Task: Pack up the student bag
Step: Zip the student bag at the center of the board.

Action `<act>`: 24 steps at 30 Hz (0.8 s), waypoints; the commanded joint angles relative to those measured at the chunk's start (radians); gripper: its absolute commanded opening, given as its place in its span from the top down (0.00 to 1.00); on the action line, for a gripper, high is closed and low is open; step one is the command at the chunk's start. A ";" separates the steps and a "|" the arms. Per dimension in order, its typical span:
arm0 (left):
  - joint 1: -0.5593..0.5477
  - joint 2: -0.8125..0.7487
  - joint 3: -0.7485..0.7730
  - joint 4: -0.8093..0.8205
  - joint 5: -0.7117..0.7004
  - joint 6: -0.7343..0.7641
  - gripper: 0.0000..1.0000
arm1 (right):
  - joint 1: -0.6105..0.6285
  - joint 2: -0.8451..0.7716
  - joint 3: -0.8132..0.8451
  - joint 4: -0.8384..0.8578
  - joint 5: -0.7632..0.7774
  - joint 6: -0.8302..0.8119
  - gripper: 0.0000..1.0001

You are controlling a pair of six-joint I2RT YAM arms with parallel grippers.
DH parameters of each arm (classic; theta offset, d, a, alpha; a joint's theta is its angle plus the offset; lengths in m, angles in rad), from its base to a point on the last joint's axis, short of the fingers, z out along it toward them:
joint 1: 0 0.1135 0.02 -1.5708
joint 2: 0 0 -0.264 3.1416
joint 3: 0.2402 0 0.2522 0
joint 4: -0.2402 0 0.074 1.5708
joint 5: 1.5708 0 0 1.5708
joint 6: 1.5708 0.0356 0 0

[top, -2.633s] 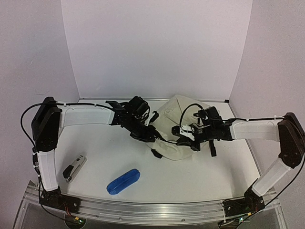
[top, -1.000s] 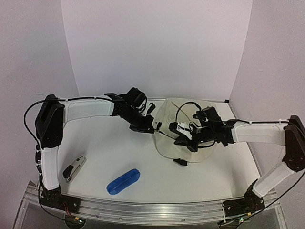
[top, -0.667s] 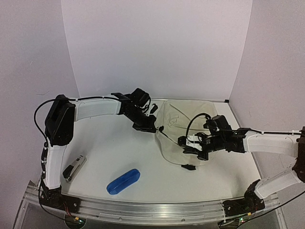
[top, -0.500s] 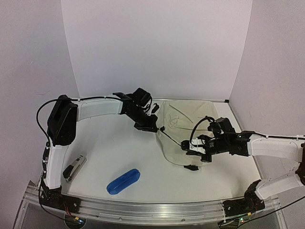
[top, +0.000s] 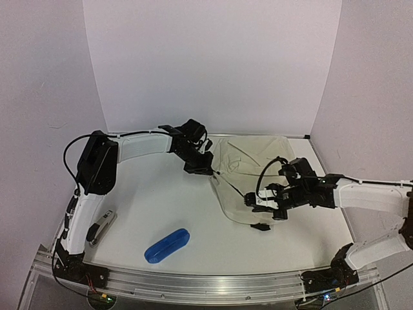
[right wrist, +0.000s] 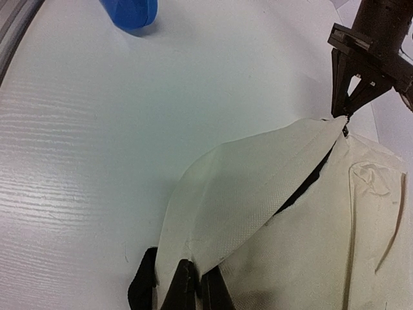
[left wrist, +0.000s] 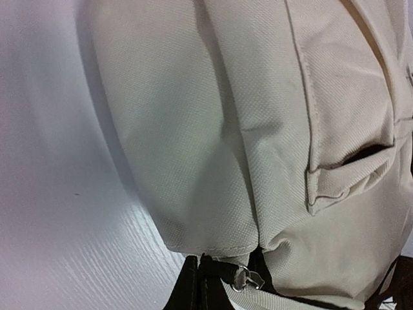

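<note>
Student bag [top: 258, 158] lies flat on far right part of table [top: 155, 200]. Left gripper [top: 210, 170] closed, pinching bag's far-left corner. Right gripper [top: 251, 201] closed on near flap edge. Opening seam runs between them, far-left to near-right. Blue pencil case [top: 167, 245] lies near-left of this mouth, well apart, on left arm's side.

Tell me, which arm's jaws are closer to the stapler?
Left. The left arm's jaws pinch the student bag's left corner, beyond and right of the stapler; the right arm's jaws grip the bag's near edge, further right.
</note>
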 commanded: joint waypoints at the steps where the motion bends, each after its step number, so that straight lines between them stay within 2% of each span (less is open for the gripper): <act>1: 0.154 0.018 0.083 0.082 -0.182 -0.073 1.00 | 0.065 0.151 0.149 -0.077 -0.150 0.169 1.00; 3: 0.162 0.020 0.128 0.058 -0.163 -0.076 0.98 | 0.112 0.234 0.238 -0.002 -0.159 0.273 1.00; 4: 0.167 0.013 0.138 0.034 -0.163 -0.083 0.94 | 0.126 0.279 0.301 0.024 -0.169 0.327 0.96; 5: 0.173 0.003 0.142 0.017 -0.163 -0.092 0.89 | 0.132 0.313 0.350 0.040 -0.183 0.382 0.85; 6: 0.182 -0.020 0.128 0.001 -0.159 -0.103 0.78 | 0.131 0.346 0.414 0.044 -0.177 0.437 0.73; 8: 0.187 -0.097 0.064 -0.013 -0.161 -0.120 0.59 | 0.109 0.395 0.522 0.043 -0.148 0.522 0.60; 10: 0.187 -0.190 -0.055 0.009 -0.163 -0.148 0.46 | 0.050 0.408 0.591 0.042 -0.149 0.568 0.41; 14: 0.170 -0.381 -0.313 0.116 -0.136 -0.229 0.32 | -0.084 0.411 0.685 0.045 -0.141 0.634 0.05; 18: 0.079 -0.486 -0.467 0.203 -0.135 -0.257 0.10 | -0.207 0.482 0.820 0.039 -0.107 0.726 0.02; 21: -0.007 -0.480 -0.501 0.226 -0.094 -0.277 0.06 | -0.309 0.557 0.919 0.031 -0.154 0.718 0.02; 24: -0.076 -0.454 -0.526 0.274 -0.042 -0.308 0.05 | -0.406 0.686 1.088 -0.045 -0.164 0.711 0.02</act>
